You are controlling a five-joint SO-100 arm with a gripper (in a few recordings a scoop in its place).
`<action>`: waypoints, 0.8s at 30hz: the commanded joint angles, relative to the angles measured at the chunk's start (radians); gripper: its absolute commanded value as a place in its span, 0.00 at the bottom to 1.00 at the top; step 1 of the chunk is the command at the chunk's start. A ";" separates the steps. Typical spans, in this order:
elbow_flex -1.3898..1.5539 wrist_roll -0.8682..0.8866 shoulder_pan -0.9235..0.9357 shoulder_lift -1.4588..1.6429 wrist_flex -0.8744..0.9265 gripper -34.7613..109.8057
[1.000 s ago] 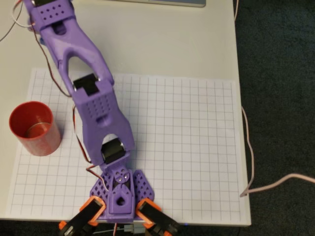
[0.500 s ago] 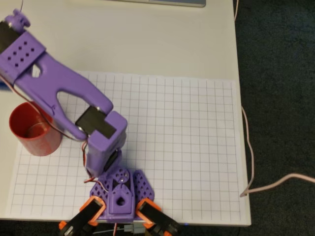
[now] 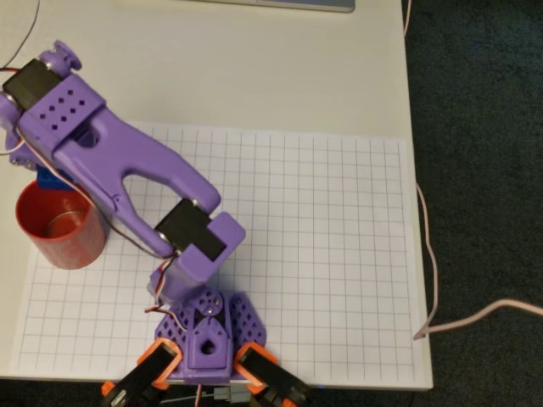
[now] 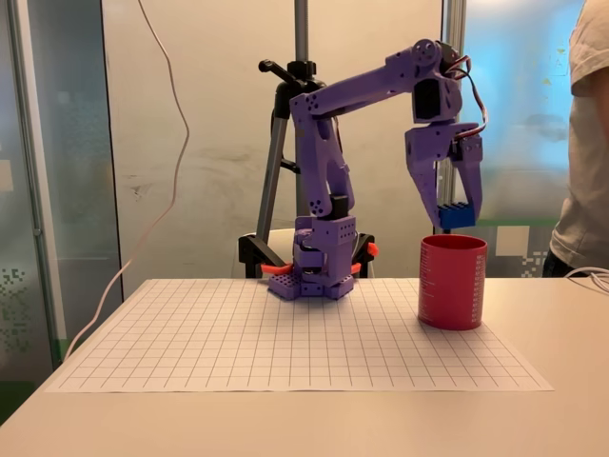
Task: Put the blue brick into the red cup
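The purple arm holds the tool (image 4: 455, 215) high over the desk (image 4: 285, 419), fingers pointing down and closed on the blue brick (image 4: 456, 215), which sits clamped at the fingertips with its studded face up. Directly beneath the tool stands the red cup (image 4: 453, 282), upright on the gridded mat (image 4: 285, 343); in the fixed view the brick hangs just above the cup's rim, clear of it, with a thin gap between the two.

In the overhead view the brick (image 3: 51, 180) shows as a sliver of blue at the cup's (image 3: 58, 222) far rim, under the arm's wrist, so the tool appears to stand over the back edge of the mouth, not its centre. The coming move turns on that offset: the cup's centre lies below the tool and slightly toward the arm's base. A small draw inward before release would likely put the brick safely inside.
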 commanded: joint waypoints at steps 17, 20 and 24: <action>0.061 0.321 -0.195 0.127 0.008 0.24; 0.058 0.341 -0.233 0.109 0.006 0.24; 0.058 0.341 -0.249 0.078 -0.006 0.24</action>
